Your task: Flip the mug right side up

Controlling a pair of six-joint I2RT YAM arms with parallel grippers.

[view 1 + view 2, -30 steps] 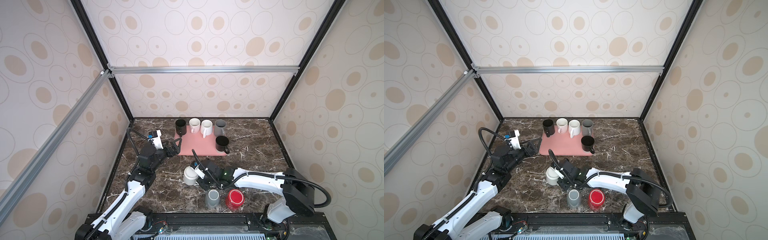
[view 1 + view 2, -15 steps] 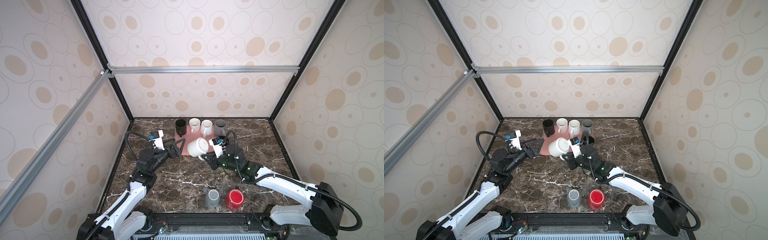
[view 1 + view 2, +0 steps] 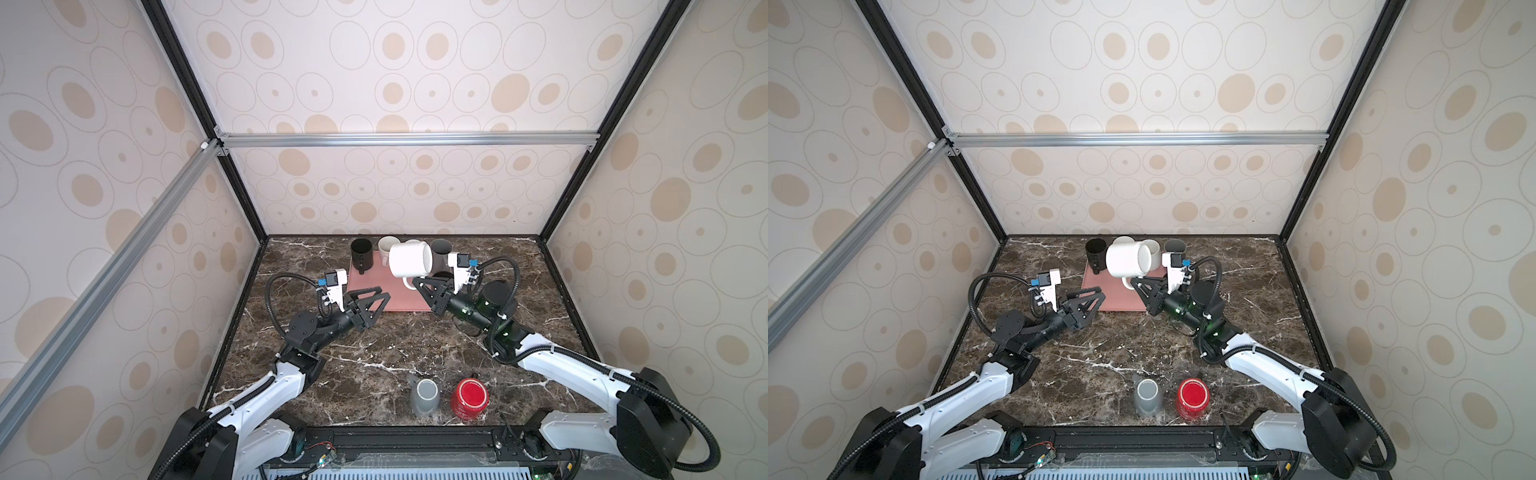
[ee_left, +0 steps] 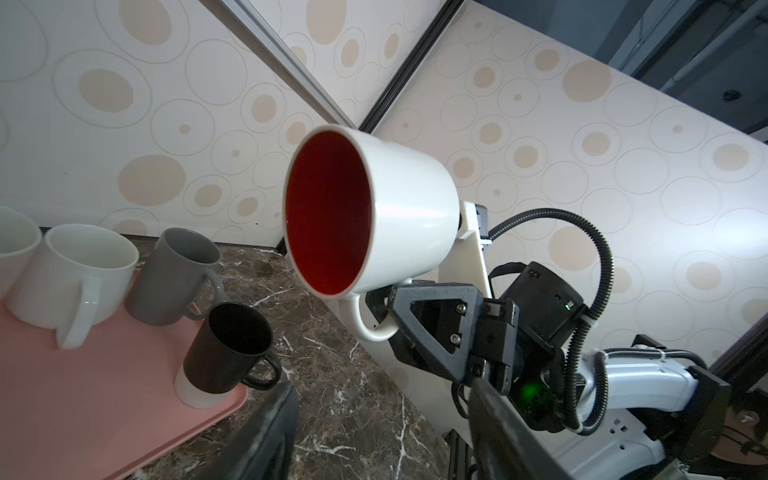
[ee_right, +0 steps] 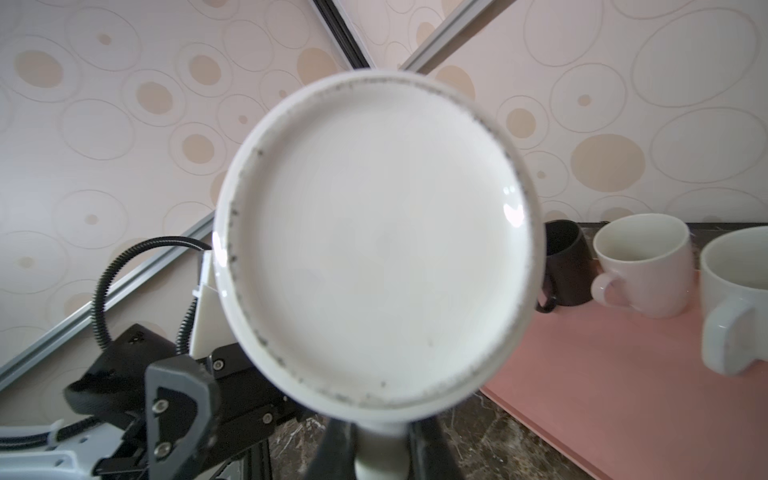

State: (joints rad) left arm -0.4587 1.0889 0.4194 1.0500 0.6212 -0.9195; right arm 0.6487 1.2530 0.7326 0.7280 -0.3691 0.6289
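Front edge: a front grey mug [image 3: 424,397] and a red mug [image 3: 469,400] stand side by side on the marble table [image 3: 374,357], well apart from both arms.
Left gripper: the left gripper [image 3: 384,296] hovers over the near part of the pink tray [image 3: 409,302]. Its jaws stand partly apart with a clear gap, and nothing is between them. It points toward the white mug.
Right gripper: the right gripper [image 3: 417,284] is closed tight on the handle of the white mug [image 3: 411,259], from below.
White mug: it hangs in the air above the tray, lying on its side. The mouth, red inside, faces the left gripper, and the flat base faces the right wrist camera.
In the way: a small black mug [image 4: 228,349] stands on the tray near its right edge, just under the white mug and beside the right gripper.
Back row: along the far edge of the tray stand a tall black mug [image 3: 360,252], two pale mugs [image 3: 386,246] and a back grey mug [image 3: 440,247], all mouth up. In both top views the white mug hides part of one pale mug.
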